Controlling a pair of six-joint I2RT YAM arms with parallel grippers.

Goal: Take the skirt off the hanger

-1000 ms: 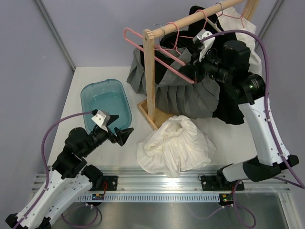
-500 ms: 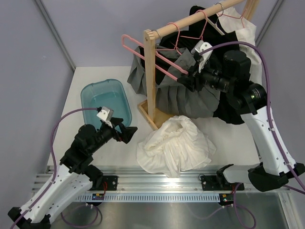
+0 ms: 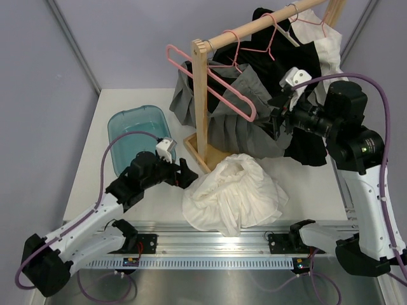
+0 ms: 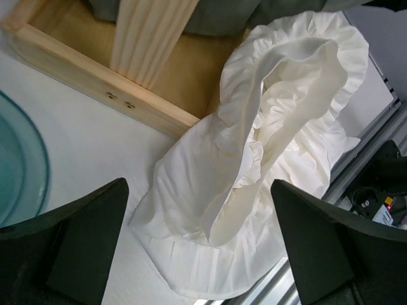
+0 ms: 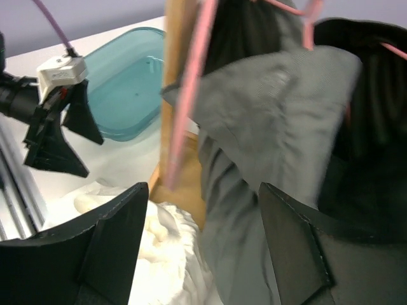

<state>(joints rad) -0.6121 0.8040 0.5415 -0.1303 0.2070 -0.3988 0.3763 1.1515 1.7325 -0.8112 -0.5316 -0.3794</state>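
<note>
A grey pleated skirt (image 3: 245, 127) hangs from the wooden rack, bunched behind a pink hanger (image 3: 219, 89) that slants down across the rack's post. In the right wrist view the grey skirt (image 5: 273, 108) fills the middle and the pink hanger (image 5: 191, 95) is blurred. My right gripper (image 3: 276, 123) is open just right of the grey skirt, with nothing between its fingers (image 5: 114, 248). A white skirt (image 3: 232, 194) lies crumpled on the table. My left gripper (image 3: 186, 175) is open at its left edge, and the white skirt (image 4: 254, 159) shows between its fingers.
The rack's post (image 3: 201, 108) stands in a wooden base (image 4: 95, 70) beside the white skirt. More pink hangers and a black garment (image 3: 311, 146) hang on the rail (image 3: 254, 25). A blue tub (image 3: 137, 130) sits at the left.
My right gripper opened, let go of the pink hanger and drew back to the right; the hanger swung free. The left arm reached right toward the white skirt.
</note>
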